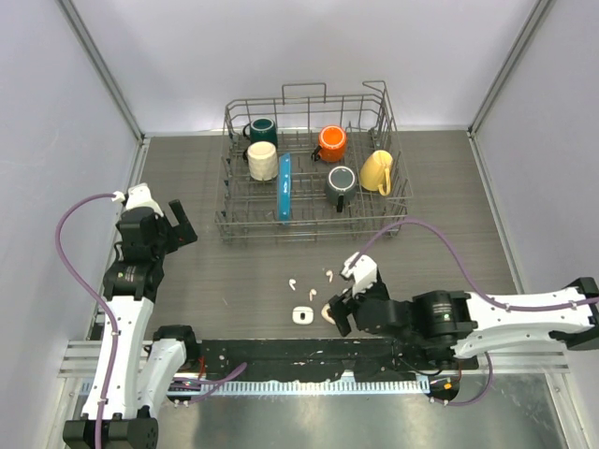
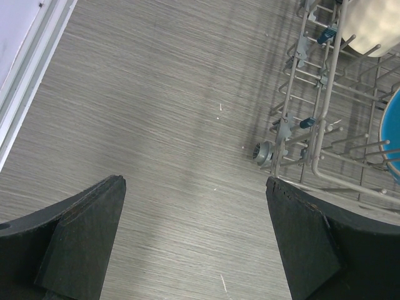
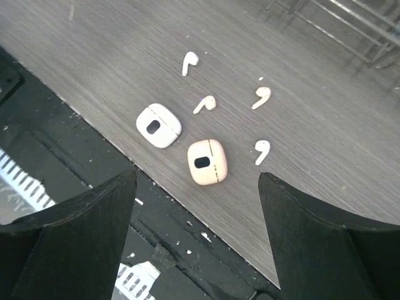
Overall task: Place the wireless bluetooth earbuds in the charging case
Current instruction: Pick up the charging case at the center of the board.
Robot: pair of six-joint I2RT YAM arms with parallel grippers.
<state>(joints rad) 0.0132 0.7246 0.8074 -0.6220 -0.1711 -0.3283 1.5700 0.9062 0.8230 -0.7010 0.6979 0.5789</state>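
Four tiny stemmed earbuds lie loose on the grey table: one (image 3: 189, 62) at the far side, one (image 3: 205, 104) in the middle, and two (image 3: 262, 97) (image 3: 262, 151) to the right. A white charging case (image 3: 159, 125) and a pink-beige charging case (image 3: 206, 161) lie flat beside them, lids apparently shut. From above, the earbuds (image 1: 313, 294) and the white case (image 1: 301, 315) sit near the front edge. My right gripper (image 3: 197, 180) (image 1: 343, 301) is open and empty, hovering well above the table near the pink-beige case. My left gripper (image 2: 194, 182) (image 1: 183, 224) is open and empty, far left, over bare table.
A wire dish rack (image 1: 393, 201) stands at the back with a teal mug (image 1: 262, 129), a cream mug (image 1: 263, 161), an orange mug (image 1: 331, 142), a yellow mug (image 1: 376, 171), a dark mug (image 1: 341, 182) and a blue plate (image 1: 284, 187). Its corner (image 2: 294, 125) is near my left gripper. A black strip (image 1: 309, 360) runs along the front edge.
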